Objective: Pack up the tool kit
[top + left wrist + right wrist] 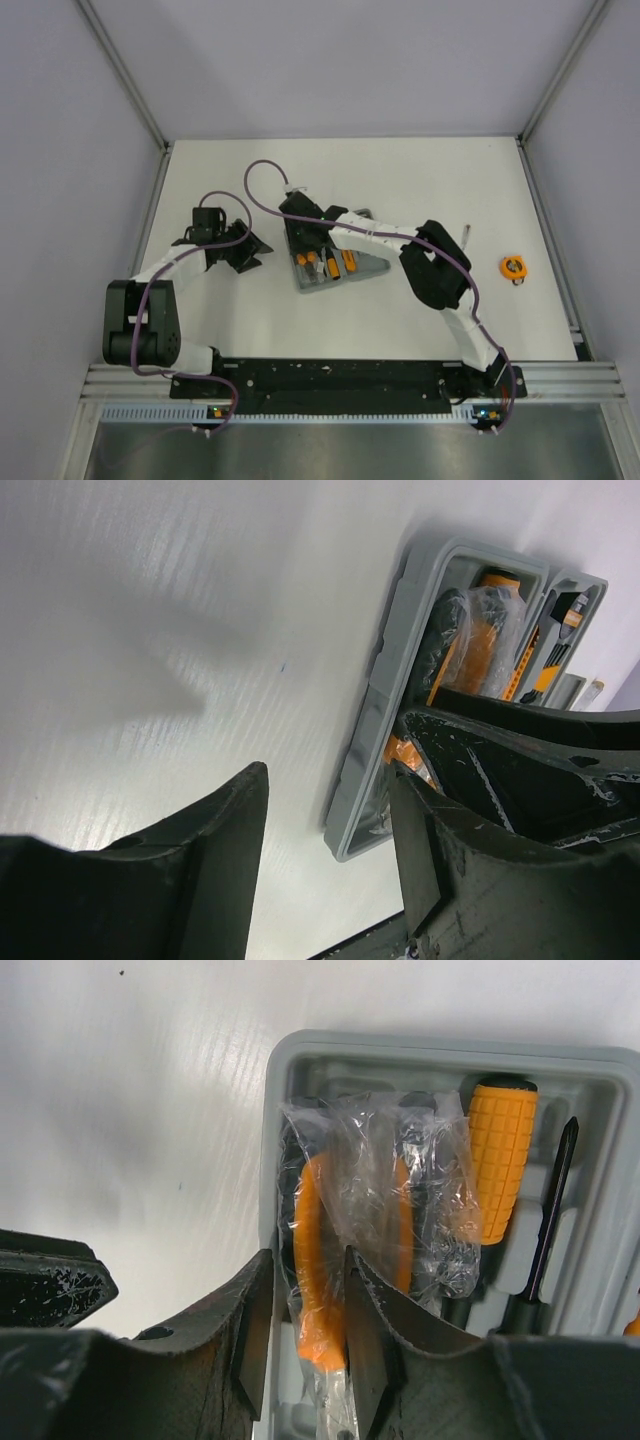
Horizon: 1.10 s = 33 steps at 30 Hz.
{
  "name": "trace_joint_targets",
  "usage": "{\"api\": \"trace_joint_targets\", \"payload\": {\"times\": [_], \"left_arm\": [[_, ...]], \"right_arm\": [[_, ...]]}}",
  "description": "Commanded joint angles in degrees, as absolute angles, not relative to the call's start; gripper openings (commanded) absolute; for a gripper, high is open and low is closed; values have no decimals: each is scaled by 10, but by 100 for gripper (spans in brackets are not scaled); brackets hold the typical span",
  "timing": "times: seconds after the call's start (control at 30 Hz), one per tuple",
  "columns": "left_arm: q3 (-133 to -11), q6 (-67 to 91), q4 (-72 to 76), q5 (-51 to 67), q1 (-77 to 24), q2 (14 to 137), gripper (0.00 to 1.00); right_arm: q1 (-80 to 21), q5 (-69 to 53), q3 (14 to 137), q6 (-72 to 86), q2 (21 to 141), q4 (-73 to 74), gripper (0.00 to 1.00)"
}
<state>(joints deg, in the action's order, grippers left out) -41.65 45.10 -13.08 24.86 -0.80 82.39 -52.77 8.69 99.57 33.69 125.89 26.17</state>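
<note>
Case (368,264): grey, open, lying flat near the middle of the worktop (400,180), about midway between its far and near edges.
Case contents: pliers (312,1260) with orange handles, wrapped in a clear bag (420,1200); a screwdriver (502,1155) with an orange grip and a black shaft lies in the case beside them.
Right tool (305,1335): over the left part of the case; part open around one orange handle of the pliers through the bag, one finger on each side of it.
Left tool (325,880): released, fingers spread with nothing between them; just beside the case, on the side toward the left edge of the worktop. Contact with the worktop cannot be told.
Tape measure (513,267): round, orange and black, alone on the worktop close to its right edge, well apart from the case.
</note>
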Motion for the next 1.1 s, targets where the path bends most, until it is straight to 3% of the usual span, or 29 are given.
{"api": "trace_joint_targets", "payload": {"times": [0.0, 0.4, 0.73, 1.07], "left_arm": [[-412, 447, -94, 273, -5, 830, 57], [-407, 461, -10, 337, -14, 867, 60], [-437, 463, 48, 336, -53, 925, 64], [-472, 454, 11, 305, -75, 968, 61]], "right_arm": [[-531, 94, 1023, 340, 1207, 249, 34], [-527, 184, 957, 229, 1134, 230, 29], [-509, 134, 933, 218, 1167, 215, 21], [-507, 100, 933, 220, 1197, 212, 14]]}}
